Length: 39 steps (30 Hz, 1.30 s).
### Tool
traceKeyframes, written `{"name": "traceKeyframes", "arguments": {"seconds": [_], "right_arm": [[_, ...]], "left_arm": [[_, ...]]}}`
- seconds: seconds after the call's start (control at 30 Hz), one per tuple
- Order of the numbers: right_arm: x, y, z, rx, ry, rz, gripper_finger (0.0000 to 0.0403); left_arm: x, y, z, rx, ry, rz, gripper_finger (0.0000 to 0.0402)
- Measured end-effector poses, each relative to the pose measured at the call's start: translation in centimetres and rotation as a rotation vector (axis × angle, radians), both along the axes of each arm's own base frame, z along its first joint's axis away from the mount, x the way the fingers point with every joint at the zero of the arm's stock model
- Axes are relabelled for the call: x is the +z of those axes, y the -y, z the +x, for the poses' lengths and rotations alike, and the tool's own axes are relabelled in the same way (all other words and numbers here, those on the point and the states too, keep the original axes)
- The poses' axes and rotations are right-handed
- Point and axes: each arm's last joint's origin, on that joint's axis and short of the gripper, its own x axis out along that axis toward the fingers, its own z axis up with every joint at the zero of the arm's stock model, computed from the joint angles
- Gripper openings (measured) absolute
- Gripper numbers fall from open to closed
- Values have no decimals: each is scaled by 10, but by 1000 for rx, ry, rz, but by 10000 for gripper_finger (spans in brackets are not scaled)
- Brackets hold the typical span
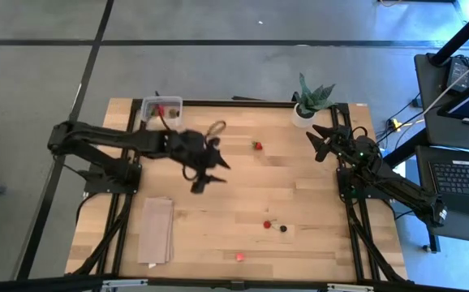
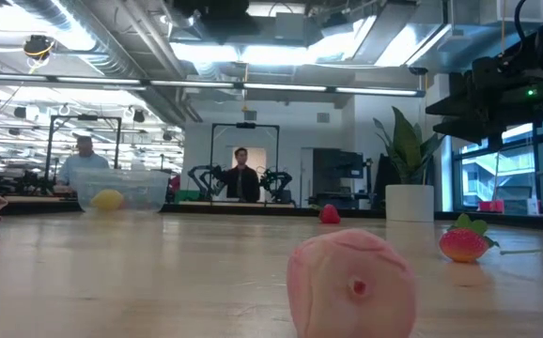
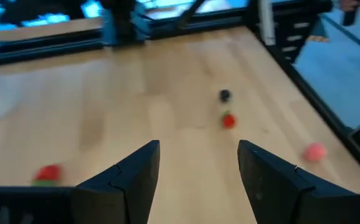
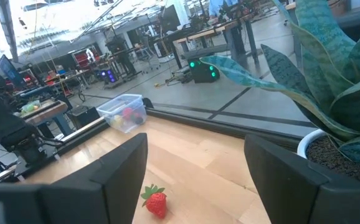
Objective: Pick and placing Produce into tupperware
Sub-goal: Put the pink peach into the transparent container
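The table (image 1: 299,195) is showing pale matt wood grain. The tupperware (image 1: 161,109) is looking like clear glossy plastic. The cloth (image 1: 157,229) is lying soft and tan.

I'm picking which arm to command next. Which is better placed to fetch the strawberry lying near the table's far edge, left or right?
Probably the left. Its tool is open, empty and over the table's middle, between the strawberry and the tupperware. The right tool is about as near the berry, but the tupperware lies across the table from it.
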Motion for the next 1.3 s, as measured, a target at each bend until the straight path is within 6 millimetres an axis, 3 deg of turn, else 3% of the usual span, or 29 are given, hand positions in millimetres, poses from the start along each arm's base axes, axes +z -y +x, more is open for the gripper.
{"name": "traceKeyframes", "arguments": {"seconds": [0.2, 0.37, 0.67, 0.8, 0.93, 1.3], "right_arm": [[0, 0, 0, 1, 0, 2, 269], [0, 0, 0, 2, 0, 1, 269], [-1, -1, 1, 28, 17, 33, 269], [-1, -1, 1, 50, 12, 37, 269], [-1, -2, 1, 69, 12, 39, 269], [-1, -2, 1, 72, 60, 107, 269]], "left_arm": [[-24, 40, 26, -42, -97, 9, 209], [-28, 75, 52, -92, -143, 93, 209], [-41, 118, 85, -233, -283, 232, 208], [-46, 140, 91, -375, -250, 355, 208], [-50, 157, 93, -397, -239, 395, 208], [-74, 200, 86, -393, -295, 283, 208]]}}
